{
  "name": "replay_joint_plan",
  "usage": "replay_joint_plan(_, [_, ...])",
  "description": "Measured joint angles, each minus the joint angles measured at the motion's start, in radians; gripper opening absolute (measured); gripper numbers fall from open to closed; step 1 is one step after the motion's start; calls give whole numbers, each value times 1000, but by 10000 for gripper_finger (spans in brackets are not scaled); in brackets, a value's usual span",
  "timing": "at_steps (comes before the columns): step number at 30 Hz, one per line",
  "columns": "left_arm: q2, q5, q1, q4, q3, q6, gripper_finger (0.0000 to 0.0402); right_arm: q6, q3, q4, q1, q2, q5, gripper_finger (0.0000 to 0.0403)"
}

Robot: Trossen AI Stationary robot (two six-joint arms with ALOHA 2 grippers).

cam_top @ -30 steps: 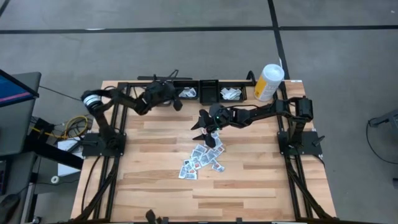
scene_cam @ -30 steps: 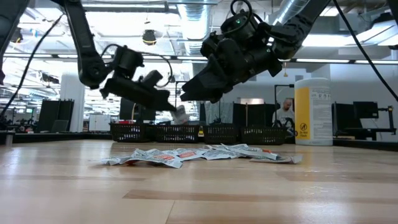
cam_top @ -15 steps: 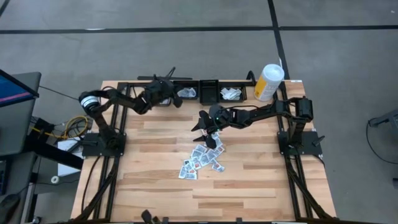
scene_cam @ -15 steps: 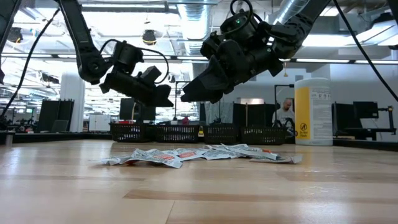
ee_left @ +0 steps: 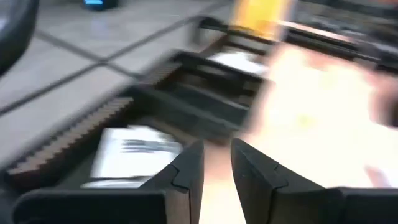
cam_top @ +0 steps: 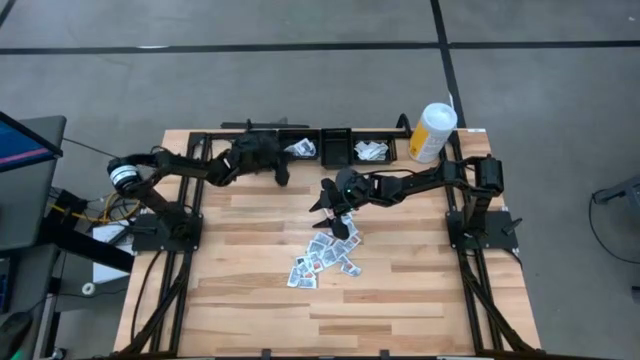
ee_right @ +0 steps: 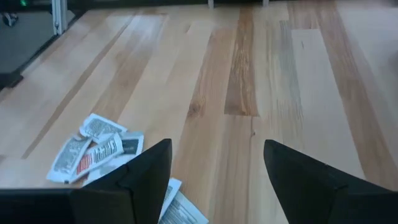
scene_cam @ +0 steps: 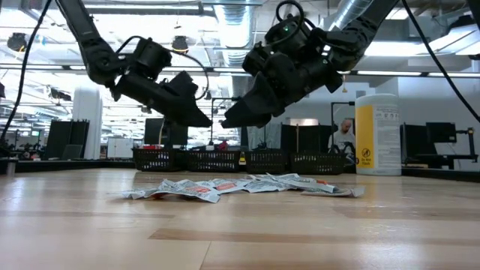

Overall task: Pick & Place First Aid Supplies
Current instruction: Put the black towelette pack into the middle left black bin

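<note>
While both hover empty: left hand (cam_top: 283, 176) slightly parted, right hand (cam_top: 333, 209) wide, one packet pile (cam_top: 323, 256).

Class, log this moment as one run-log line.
left gripper: open, empty, near bins | right gripper: open, above packets | canister: upright, back right

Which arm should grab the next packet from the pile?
Right. The right gripper hangs open just above the packet pile; the left gripper is back by the bins, empty.
</note>
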Motion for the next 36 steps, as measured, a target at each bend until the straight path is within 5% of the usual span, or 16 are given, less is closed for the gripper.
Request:
replay_joint_plan(13, [-37,57,-417,12,-148,32,77,-45,0,-19,33,1,0,249])
replay_joint_plan(19, [-37,-30,-554,17,-184,29,76,-68,3,50,78,73,21,249])
replay_joint_plan(29, [-37,-263,-661,19,-225,27,76,-82,2,-30,61,106,49,249])
replay_joint_plan(36, [-37,-285,-661,63,-225,25,76,-82,1,-102,42,123,57,249])
